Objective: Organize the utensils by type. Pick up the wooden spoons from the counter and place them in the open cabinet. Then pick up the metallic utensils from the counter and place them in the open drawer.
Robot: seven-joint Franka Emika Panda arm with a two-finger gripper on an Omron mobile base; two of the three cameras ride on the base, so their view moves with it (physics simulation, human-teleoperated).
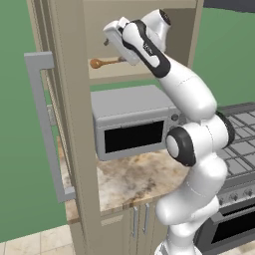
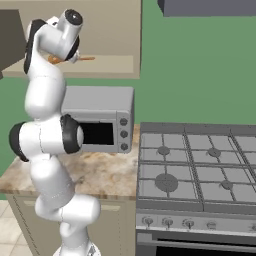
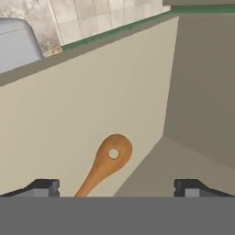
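A wooden spoon [image 3: 106,164] lies flat on the tan floor of the open cabinet [image 1: 74,124], above the grey microwave [image 1: 130,119]. The gripper [image 3: 117,187] hangs released over it, against green walls [image 2: 200,75] and marbled bench [image 1: 134,179].

Wall: I see flat green paint [image 2: 200,75] behind everything, far side of the kitchen.
Floor: pale beige square tiles [image 1: 35,241], at the near left from my left base camera.
Microwave: grey box with a dark window [image 1: 132,119], sitting to the left of the stove; three round knobs down its right side in my right base view.
Stove: grey gas hob [image 2: 195,165] with grey grates and round burners on the right, a row of knobs along its near front edge.
Hood: dark grey block [image 2: 210,7] high above the stove.
Light: even and soft, no hard shadows I can pick out.
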